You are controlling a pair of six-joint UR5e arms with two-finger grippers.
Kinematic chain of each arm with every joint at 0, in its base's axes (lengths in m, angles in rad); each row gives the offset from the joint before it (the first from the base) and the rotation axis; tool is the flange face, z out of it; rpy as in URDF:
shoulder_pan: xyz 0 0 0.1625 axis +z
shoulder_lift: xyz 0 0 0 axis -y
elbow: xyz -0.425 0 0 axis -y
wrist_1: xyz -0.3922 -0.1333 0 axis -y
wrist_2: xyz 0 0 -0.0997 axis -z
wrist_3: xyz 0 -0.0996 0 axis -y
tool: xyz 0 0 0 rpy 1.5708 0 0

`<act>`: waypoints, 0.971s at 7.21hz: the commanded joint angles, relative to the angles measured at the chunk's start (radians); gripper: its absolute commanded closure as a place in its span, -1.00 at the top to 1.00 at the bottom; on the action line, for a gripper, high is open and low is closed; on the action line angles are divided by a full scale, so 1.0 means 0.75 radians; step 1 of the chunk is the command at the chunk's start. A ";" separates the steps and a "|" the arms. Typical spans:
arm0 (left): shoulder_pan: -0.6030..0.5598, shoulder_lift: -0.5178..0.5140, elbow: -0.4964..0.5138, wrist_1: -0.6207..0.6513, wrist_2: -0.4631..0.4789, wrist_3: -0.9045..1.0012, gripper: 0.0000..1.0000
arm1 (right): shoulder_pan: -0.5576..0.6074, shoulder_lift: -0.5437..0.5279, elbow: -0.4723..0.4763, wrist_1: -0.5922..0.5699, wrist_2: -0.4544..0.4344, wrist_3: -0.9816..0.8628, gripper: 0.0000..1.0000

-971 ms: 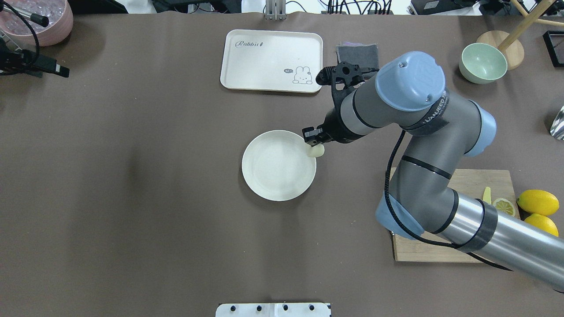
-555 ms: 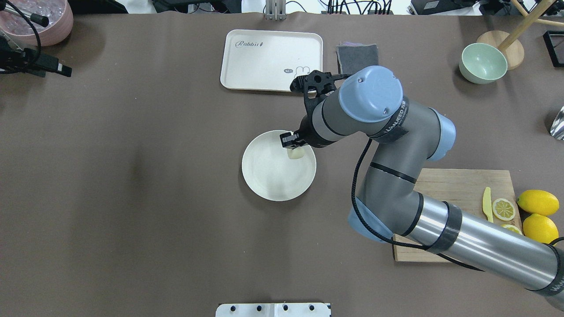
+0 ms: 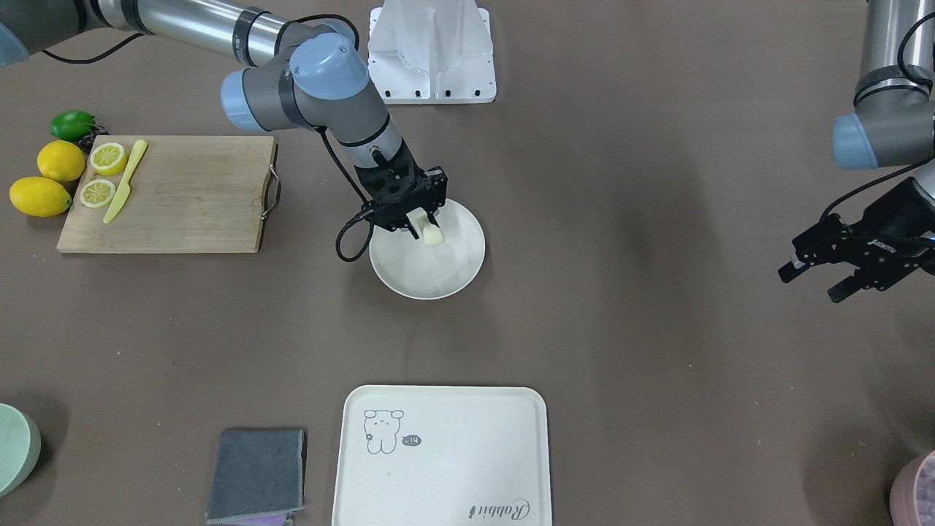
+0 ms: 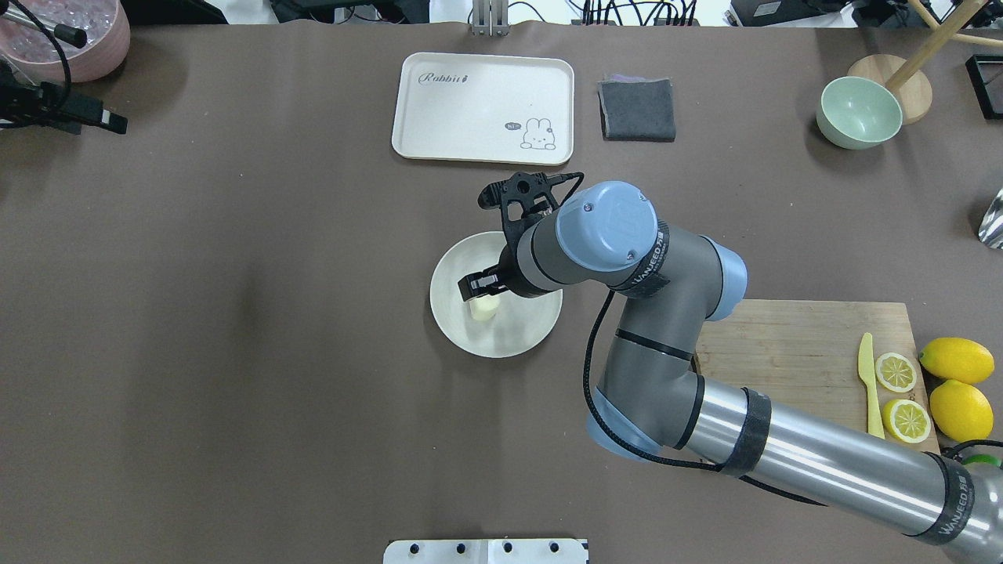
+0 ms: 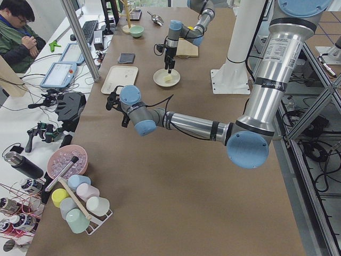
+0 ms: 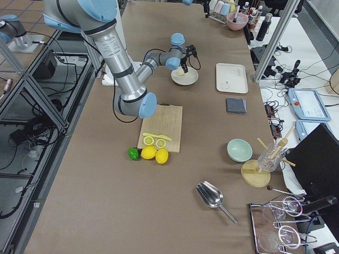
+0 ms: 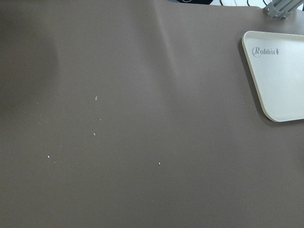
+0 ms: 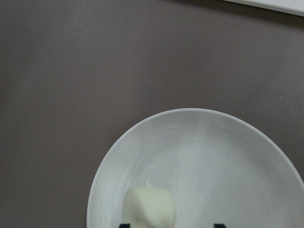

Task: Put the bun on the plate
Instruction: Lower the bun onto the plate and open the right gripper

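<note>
The bun (image 4: 483, 309) is a small pale cream cylinder stuck to one right fingertip above the round cream-white plate (image 4: 517, 333), left of the plate's middle. My right gripper's open fingers are on either side of it. In the right wrist view the bun (image 8: 149, 208) clings to one fingertip, clear of the other, above the plate (image 8: 213, 156), so the gripper is open. The front view shows the bun (image 3: 433, 234) between the right gripper's fingers. My left gripper (image 3: 811, 281) hangs open and empty far off to the side, over bare table.
A cream tray (image 4: 482, 106) with a rabbit drawing lies beyond the plate, with a grey cloth (image 4: 636, 110) beside it. A pale green bowl (image 4: 858, 113) stands at the back right. A wooden cutting board (image 4: 783, 345) with a yellow knife, lemon slices and lemons (image 4: 956, 360) is on the right.
My right arm swung left and came down, carrying the bun from the plate's right rim to above its inside. Its fingers now stand apart around the bun. The left arm has stayed put.
</note>
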 commanded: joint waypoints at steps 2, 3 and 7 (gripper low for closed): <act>-0.005 -0.017 -0.002 0.013 0.004 -0.006 0.96 | 0.029 -0.003 0.009 -0.005 -0.003 0.022 1.00; -0.023 -0.059 0.008 0.048 0.008 0.006 0.96 | 0.057 -0.049 0.011 0.009 -0.025 0.027 1.00; -0.197 -0.178 0.136 0.219 -0.033 0.152 0.96 | 0.382 -0.115 -0.019 -0.023 0.097 0.029 1.00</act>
